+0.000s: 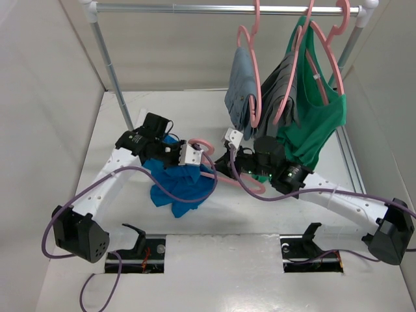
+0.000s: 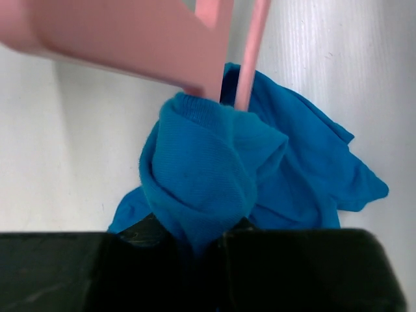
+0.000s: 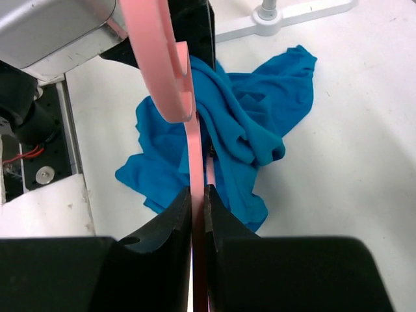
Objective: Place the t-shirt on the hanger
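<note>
The white table (image 1: 214, 273) fills the floor of the scene, with a silver rail (image 1: 195, 9) spanning its far side. From the right half of the rail hang grey garments (image 1: 242, 91) and a green tank top (image 1: 318, 123) on pink hangers of their own. The t-shirt (image 1: 179, 185) lies crumpled left of centre between the two arms. The heap runs roughly far to near, and its collar and sleeves cannot be made out. One bunched fold of it is lifted off the table and touches the hanger (image 3: 156, 65). The hanger is held low over the middle of the table. Its long axis runs across from the right arm toward the left, and its curved hook is the end nearest the shirt, just beside the raised fold. The right gripper (image 3: 198, 208) is clamped on a thin bar of the hanger, jaws pressed against either side of it. The left gripper (image 2: 198, 240) is closed on the lifted blue fold, with cloth pinched between its black fingers (image 2: 292, 266).
</note>
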Action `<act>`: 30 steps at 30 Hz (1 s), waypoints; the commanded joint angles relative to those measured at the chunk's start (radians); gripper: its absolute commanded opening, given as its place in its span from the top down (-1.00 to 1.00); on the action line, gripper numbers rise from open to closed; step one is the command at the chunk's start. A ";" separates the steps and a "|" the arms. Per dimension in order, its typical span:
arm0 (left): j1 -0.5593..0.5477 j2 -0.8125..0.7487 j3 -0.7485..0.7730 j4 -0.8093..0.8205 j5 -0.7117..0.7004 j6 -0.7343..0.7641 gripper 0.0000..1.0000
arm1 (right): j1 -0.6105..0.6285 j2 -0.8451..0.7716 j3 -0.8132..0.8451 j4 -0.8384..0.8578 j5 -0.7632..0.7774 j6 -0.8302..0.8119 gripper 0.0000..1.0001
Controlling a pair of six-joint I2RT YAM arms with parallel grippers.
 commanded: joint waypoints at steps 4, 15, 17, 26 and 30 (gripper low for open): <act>0.069 -0.090 0.038 -0.110 0.027 -0.018 1.00 | 0.006 0.026 0.092 0.031 0.098 0.011 0.49; 0.267 -0.216 -0.131 -0.071 -0.098 -0.196 1.00 | 0.017 -0.019 0.080 -0.075 0.389 0.143 -0.46; 0.276 -0.261 -0.172 -0.044 -0.098 -0.231 1.00 | 0.040 -0.019 0.080 -0.086 0.430 0.162 -0.46; 0.276 -0.353 -0.214 0.194 -0.254 -0.701 1.00 | 0.095 0.212 0.202 -0.086 0.495 0.364 0.06; 0.276 -0.376 -0.214 0.216 -0.274 -0.782 1.00 | 0.095 0.349 0.290 -0.086 0.434 0.456 1.00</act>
